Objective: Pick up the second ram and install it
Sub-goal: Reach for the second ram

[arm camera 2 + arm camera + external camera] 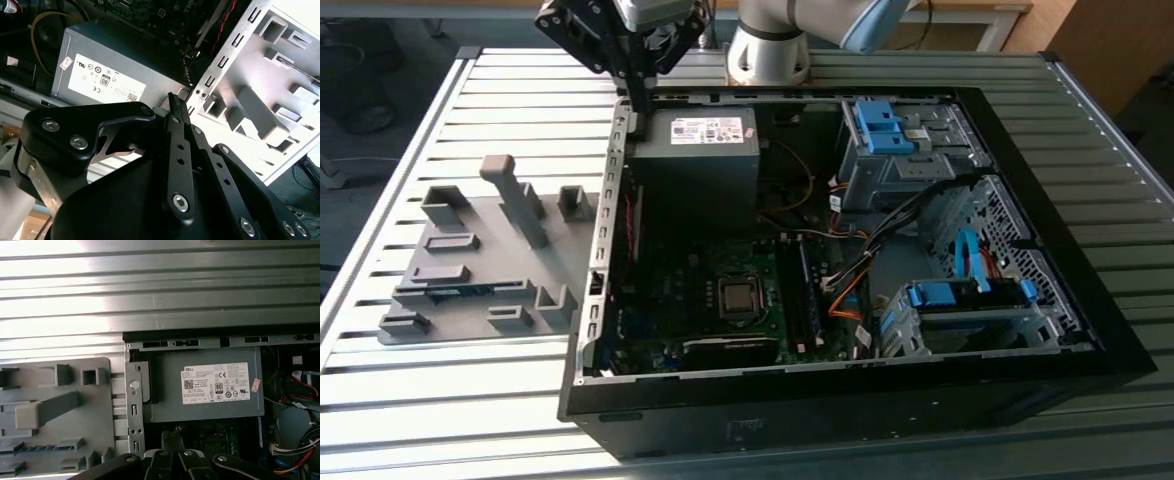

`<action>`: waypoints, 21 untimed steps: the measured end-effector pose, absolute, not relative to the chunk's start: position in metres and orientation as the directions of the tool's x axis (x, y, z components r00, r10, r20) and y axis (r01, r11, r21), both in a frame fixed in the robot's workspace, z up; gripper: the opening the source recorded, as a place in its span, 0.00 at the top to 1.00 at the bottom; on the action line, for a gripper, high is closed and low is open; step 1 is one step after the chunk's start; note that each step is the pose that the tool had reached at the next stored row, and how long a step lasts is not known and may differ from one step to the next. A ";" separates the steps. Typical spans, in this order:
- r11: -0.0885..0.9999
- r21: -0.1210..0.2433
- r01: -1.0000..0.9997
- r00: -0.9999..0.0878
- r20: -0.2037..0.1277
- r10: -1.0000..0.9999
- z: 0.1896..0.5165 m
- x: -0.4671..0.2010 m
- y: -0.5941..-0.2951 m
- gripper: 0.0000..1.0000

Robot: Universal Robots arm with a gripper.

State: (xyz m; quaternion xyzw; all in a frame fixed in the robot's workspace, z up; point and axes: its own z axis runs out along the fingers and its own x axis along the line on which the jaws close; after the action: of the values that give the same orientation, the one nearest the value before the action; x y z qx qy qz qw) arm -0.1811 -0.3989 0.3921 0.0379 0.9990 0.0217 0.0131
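The memory stick [454, 291] sits in a slot of the grey holder [487, 262] on the worktop [440, 400]. It is well away from the jaws, lower down and off to one side. It looks light, thin and stiff. It could crack or scratch, so it is best held by its long thin edges near the middle, not by the chips. The jaws are pressed together and hold nothing. They hang at the rim of the computer case [854, 410], near the grey power box [700, 150]. Whether they touch the rim cannot be told.
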 end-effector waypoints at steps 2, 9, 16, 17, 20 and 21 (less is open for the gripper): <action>0.996 0.044 0.075 -0.997 -0.024 0.076 0.392 -0.182 -0.399 0.89; 0.996 0.044 0.075 -0.997 -0.024 0.076 0.392 -0.184 -0.399 0.89; 0.996 0.044 0.075 -0.997 -0.024 0.076 0.392 -0.186 -0.399 0.89; 0.996 0.044 0.075 -0.997 -0.024 0.076 0.392 -0.186 -0.399 0.89; 0.996 0.044 0.075 -0.997 -0.024 0.076 0.392 -0.187 -0.399 0.89; 0.996 0.044 0.075 -0.997 -0.024 0.076 0.392 -0.188 -0.399 0.89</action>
State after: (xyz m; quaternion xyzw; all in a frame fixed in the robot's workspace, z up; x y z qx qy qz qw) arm -0.1878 -0.3989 0.3921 0.0379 0.9990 0.0217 0.0131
